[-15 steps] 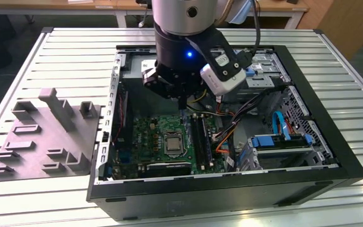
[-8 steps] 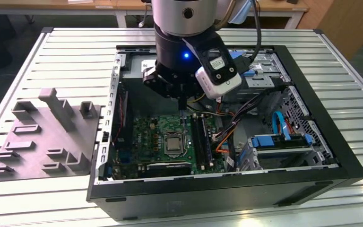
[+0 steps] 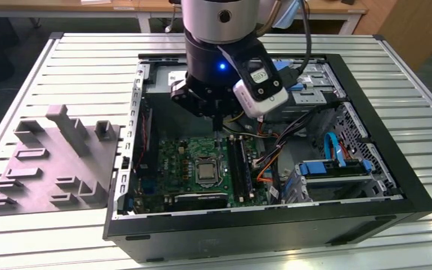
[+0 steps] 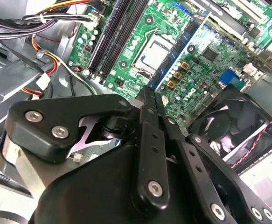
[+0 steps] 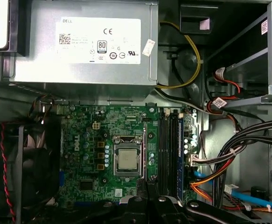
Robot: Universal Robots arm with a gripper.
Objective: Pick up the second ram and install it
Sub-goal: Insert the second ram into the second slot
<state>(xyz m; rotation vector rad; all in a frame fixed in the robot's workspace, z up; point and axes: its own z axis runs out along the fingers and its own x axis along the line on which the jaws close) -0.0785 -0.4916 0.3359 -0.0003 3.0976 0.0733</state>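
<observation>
While the arm hangs over an open computer case [image 3: 261, 233] lying on a slatted metal table [image 3: 88, 62], its gripper [image 3: 216, 115] sits above the far part of the green motherboard [image 3: 189, 154]. Its jaws are clamped together on the second ram [image 4: 184, 44], a thin dark stick. In the first wrist view the stick appears edge-on as a narrow line [image 5: 144, 149] beside the processor socket [image 5: 126, 161]. It runs parallel with the long black memory slots [image 5: 166, 149] and is not seated in any of them. In the second wrist view one flat face of the stick shows, reaching out from the black fingertips [image 4: 147, 109] over the board. A black cooling fan [image 4: 224, 126] sits at one edge of the motherboard, and a grey power supply [image 5: 80, 56] lies at the board's far end. Bundled cables [image 5: 238, 154] run beside the slots. On the exterior view's left, outside the case, a grey moulded tray [image 3: 51, 169] rests on the table.
</observation>
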